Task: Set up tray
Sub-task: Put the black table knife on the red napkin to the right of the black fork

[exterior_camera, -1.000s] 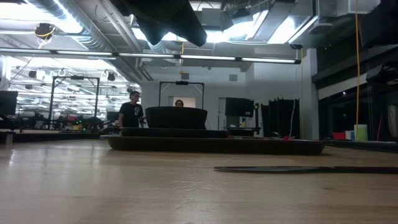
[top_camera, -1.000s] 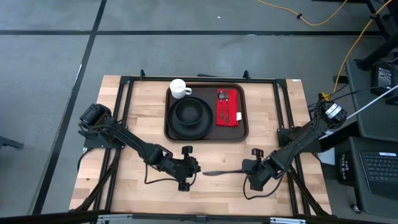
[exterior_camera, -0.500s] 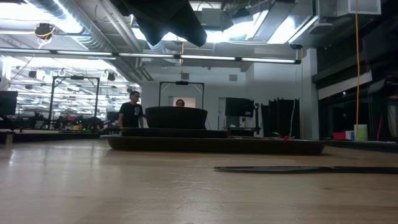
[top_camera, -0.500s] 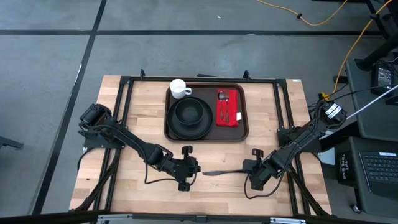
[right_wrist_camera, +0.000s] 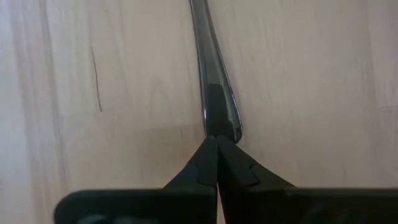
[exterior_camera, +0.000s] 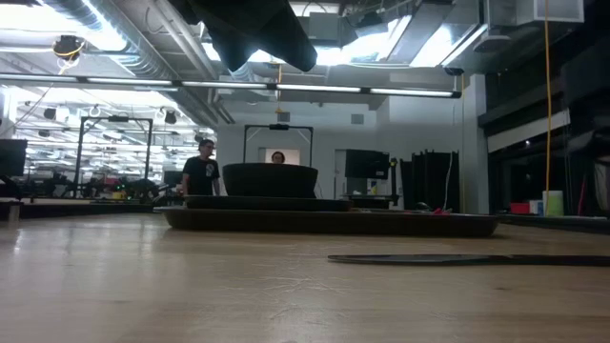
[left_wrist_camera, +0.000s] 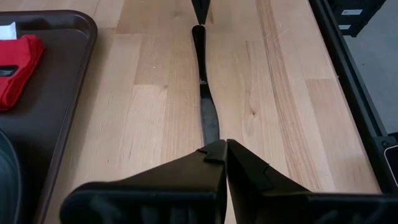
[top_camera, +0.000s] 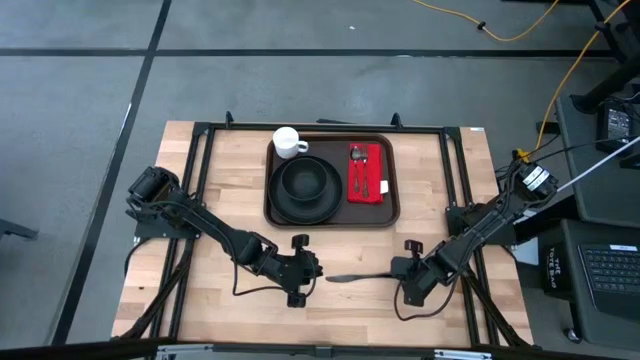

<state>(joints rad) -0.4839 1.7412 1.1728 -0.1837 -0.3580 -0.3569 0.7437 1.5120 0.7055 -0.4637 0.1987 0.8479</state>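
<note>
Dark knife (top_camera: 352, 277) — between both closed tools

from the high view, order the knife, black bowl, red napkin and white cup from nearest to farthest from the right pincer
Measured from the right pincer, near the table's front edge:
1. Knife, lying on the bare wood right at its tip, between the two arms.
2. Red napkin, on the right of the tray.
3. Black bowl, on its left.
4. White cup, at the tray's far left corner.
</note>
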